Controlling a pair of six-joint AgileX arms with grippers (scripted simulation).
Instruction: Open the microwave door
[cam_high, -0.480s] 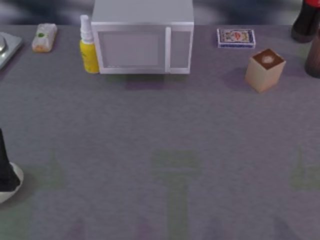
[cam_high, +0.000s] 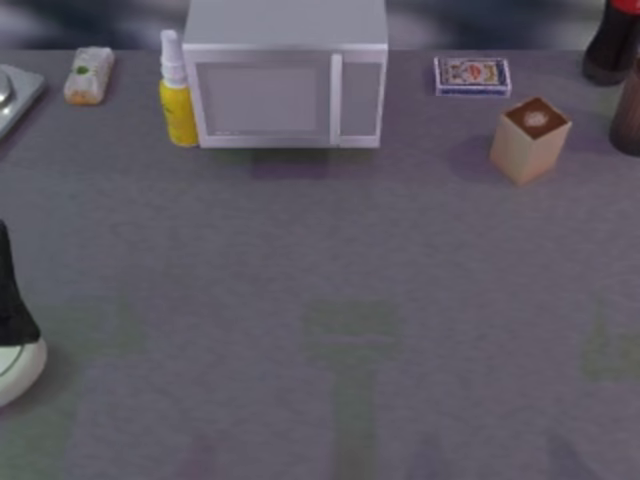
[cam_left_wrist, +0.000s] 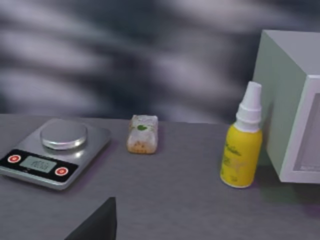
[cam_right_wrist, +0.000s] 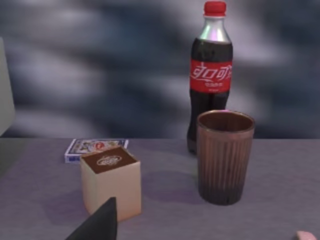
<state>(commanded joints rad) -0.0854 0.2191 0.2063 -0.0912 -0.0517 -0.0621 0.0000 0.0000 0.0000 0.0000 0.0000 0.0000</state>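
The microwave (cam_high: 285, 40) stands at the back middle of the table, a boxy white-grey oven. Its door (cam_high: 262, 100) faces the front and lies flush against the body, with the slim white bar handle (cam_high: 336, 100) at the door's right edge. The microwave's near corner (cam_left_wrist: 295, 125) shows in the left wrist view. My left gripper (cam_high: 10, 300) is at the table's far left edge, well in front and left of the microwave and holding nothing. Only a dark tip of my right gripper (cam_right_wrist: 97, 222) shows, in the right wrist view; it is absent from the top view.
A yellow spray bottle (cam_high: 177, 95) stands against the microwave's left side. A snack pack (cam_high: 88, 75) and a scale (cam_left_wrist: 52, 152) lie further left. To the right are a card box (cam_high: 472, 76), a tan box (cam_high: 529, 138), a brown cup (cam_right_wrist: 224, 155) and a cola bottle (cam_right_wrist: 211, 75).
My left arm has shifted a little toward the back of the table at the left edge. The microwave door has not moved.
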